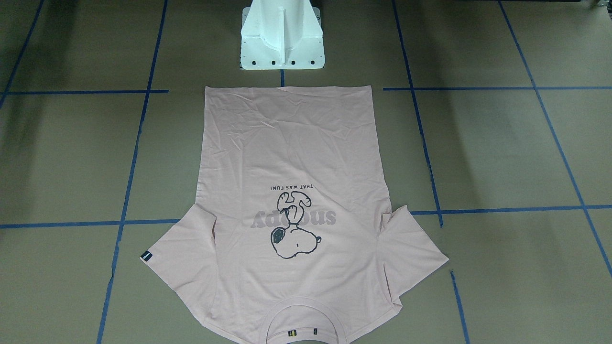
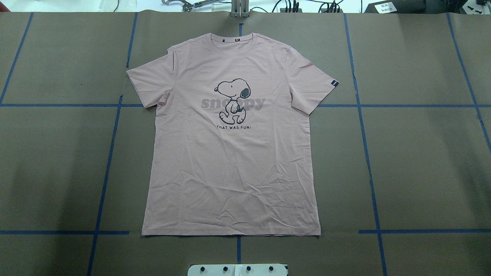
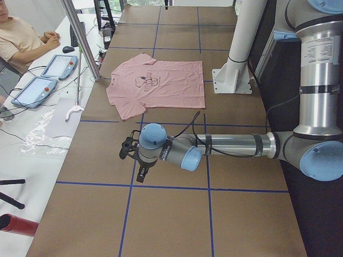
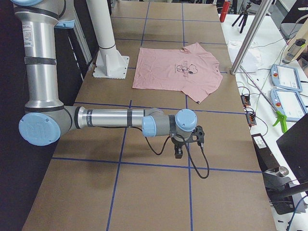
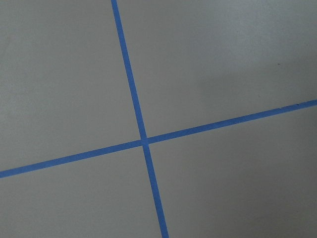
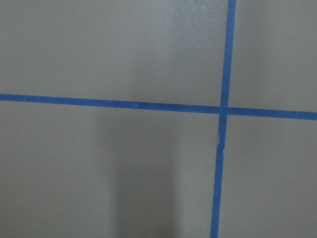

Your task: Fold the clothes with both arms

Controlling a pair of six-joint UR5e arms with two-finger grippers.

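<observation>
— Where is the T-shirt (image 2: 230, 153)?
— Flat and print up in the middle of the desk (image 2: 422, 161), hem by the robot's edge, collar at the operators' edge.
— And the grippers?
— The left gripper (image 3: 141, 175) hangs over the desk's left end, the right gripper (image 4: 178, 152) over its right end. Both are well apart from the T-shirt. Whether their jaws are wide or narrow, I cannot tell; they look too small here.

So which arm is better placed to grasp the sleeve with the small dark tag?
The right, probably: that sleeve lies on the right-arm side of the T-shirt, and the right gripper hangs there; the left gripper is opposite.
</observation>
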